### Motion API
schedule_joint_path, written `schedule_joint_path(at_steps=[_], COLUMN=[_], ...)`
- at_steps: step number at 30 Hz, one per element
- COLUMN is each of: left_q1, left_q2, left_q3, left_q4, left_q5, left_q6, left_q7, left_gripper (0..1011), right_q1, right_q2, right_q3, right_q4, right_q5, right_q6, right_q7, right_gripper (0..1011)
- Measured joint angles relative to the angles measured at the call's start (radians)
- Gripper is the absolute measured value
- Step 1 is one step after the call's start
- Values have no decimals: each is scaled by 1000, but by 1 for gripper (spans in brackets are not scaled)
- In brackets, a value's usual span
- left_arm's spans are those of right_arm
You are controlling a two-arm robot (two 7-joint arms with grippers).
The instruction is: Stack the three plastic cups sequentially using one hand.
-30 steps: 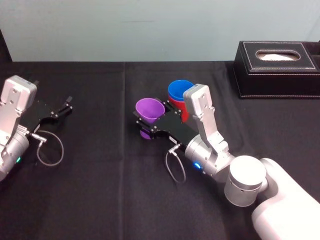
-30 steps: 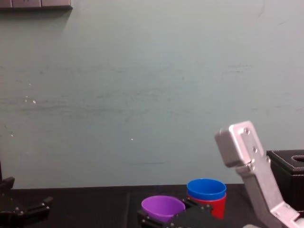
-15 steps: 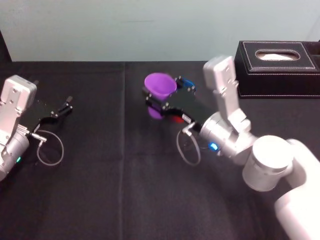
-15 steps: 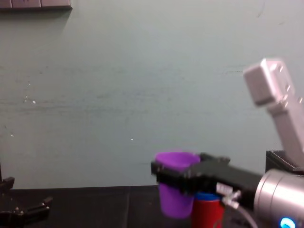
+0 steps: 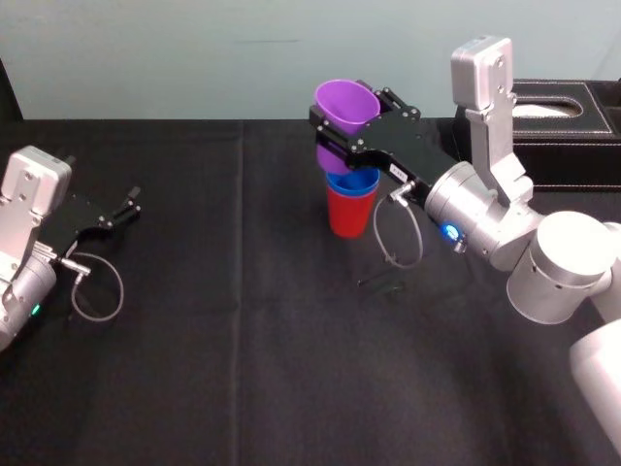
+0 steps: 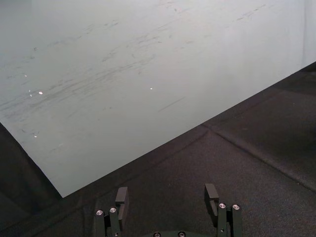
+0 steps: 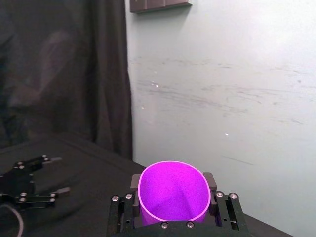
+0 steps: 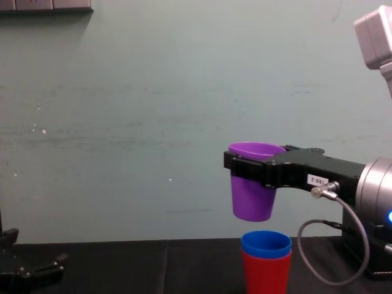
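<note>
Progress: blue cup already sits nested in red cup on the table. The right gripper is clamped on purple cup, held just above the pair and not touching. Remaining: lower it in, release. The left gripper is parked far left, fingers apart.
</note>
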Motion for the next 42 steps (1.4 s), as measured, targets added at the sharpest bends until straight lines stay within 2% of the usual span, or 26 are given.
schedule_joint_path(at_steps=[13,20,42], left_q1=[0,0,0], left_q2=[0,0,0], left_q3=[0,0,0], left_q4=[0,0,0], left_q5=[0,0,0], left_q6=[0,0,0], left_q7=[0,0,0], left_gripper=[1004,1005,1005], right_q1=[45,63,74], right_q2=[8,4,-15], right_q3=[8,4,-7], right_q4=[79,121,192], right_q5=[4,-3,-19], right_q6=[-11,-34,-71], right_q7=[-20,-20,-14], right_gripper=[749,749,750])
